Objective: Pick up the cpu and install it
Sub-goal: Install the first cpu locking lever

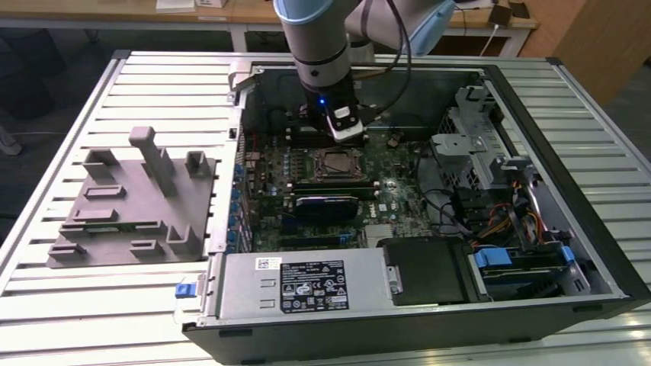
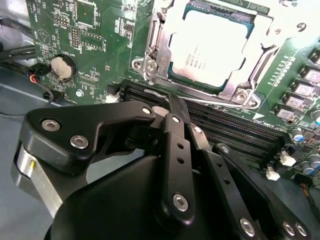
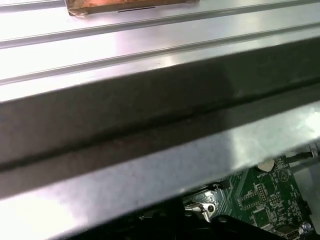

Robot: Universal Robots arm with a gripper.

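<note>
The cpu [image 2: 210, 47] sits in its socket just beyond my tool [image 2: 172, 107], whose fingers look closed, empty; it seems light, stiff, fragile, best held by its edges.

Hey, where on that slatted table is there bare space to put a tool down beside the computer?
Bare slats of the table lie beyond the grey fixture block, and more run on its near side, left of the power supply in the exterior view. Inside the case it is crowded: the arm's tool hangs over the motherboard by the cpu.
</note>
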